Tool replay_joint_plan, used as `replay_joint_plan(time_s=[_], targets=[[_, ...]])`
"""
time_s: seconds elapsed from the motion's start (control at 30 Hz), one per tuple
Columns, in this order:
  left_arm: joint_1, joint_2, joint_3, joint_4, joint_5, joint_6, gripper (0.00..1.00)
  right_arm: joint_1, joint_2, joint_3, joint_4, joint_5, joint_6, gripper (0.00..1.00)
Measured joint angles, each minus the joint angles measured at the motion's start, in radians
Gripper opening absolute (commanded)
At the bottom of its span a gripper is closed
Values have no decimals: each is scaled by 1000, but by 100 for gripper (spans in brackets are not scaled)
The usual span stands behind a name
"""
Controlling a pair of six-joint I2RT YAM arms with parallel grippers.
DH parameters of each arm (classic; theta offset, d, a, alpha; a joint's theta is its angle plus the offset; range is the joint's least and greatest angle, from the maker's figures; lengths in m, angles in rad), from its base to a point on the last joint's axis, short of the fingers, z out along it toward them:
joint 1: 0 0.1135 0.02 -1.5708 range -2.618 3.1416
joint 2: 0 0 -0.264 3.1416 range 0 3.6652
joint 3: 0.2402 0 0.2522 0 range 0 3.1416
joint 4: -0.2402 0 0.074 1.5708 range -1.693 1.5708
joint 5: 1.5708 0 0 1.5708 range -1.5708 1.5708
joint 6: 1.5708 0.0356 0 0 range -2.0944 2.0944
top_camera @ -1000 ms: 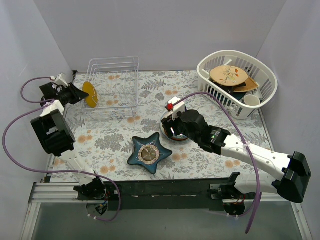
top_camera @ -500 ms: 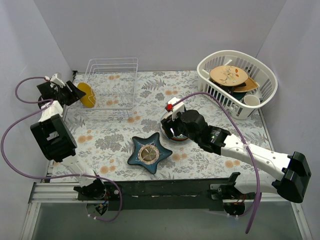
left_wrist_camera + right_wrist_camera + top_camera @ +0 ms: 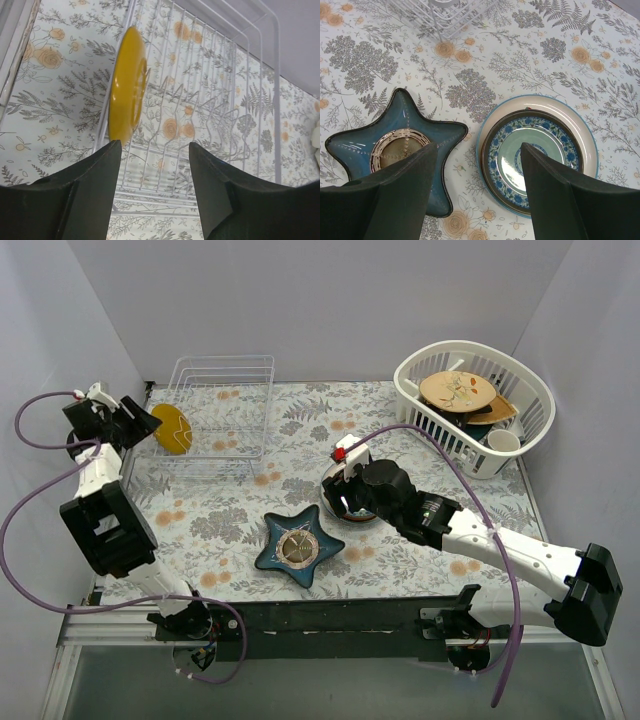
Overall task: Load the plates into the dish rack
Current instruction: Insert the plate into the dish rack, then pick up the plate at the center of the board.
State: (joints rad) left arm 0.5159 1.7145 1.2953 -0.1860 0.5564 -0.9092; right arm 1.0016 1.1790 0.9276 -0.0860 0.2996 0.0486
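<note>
The left gripper [image 3: 155, 145] has its jaws apart, and the yellow plate [image 3: 127, 85] stands on edge just beyond its left fingertip, at the near left end of the dish rack [image 3: 220, 80]. Whether that fingertip touches the plate's lower rim cannot be told. Nothing is between the jaws; ahead of them are the rack's wire dividers, with open slots off to the gripper's right. In the top view this gripper [image 3: 135, 423] sits close to the left wall, with little room behind it and the table's edge strip beneath it. The right gripper [image 3: 477, 147] is also spread wide and holds nothing. It hovers over a stack of plates [image 3: 570, 125]: a cream one with a blue rim lies under a smaller one with a blue floral band and a pale green centre. The stack is below and slightly to the right of the fingertips, and part of it is hidden behind the right finger. A dark blue star-shaped dish [image 3: 395, 150] lies just to the left, its point nearly meeting the stack, and it is partly covered by the left finger. Bare patterned cloth stretches ahead of this gripper to the rack's corner. From above, the right gripper [image 3: 340, 495] hides most of the stack. A small red part [image 3: 340, 453] on it is too small to read. Far off to its right, a white basket [image 3: 470, 346] holds a tan plate [image 3: 456, 390] and other dishes that are hard to make out.
</note>
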Motion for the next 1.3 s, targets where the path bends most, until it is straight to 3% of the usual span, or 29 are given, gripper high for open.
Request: replay_joint_plan(time_s=[0.23, 0.5, 0.77, 1.1, 1.3], targets=[[-46, -89, 0, 2, 18, -26, 56, 0, -10, 0, -2, 11, 1, 76], [-269, -150, -19, -6, -53, -21, 55, 0, -39, -9, -3, 28, 7, 76], [-523, -104, -45, -9, -221, 5, 54, 0, -83, -40, -19, 44, 31, 76], [-675, -26, -46, -32, -521, 93, 55, 0, -92, -43, -25, 50, 51, 76], [-736, -17, -58, -32, -602, 120, 55, 0, -93, -43, -25, 50, 55, 76]])
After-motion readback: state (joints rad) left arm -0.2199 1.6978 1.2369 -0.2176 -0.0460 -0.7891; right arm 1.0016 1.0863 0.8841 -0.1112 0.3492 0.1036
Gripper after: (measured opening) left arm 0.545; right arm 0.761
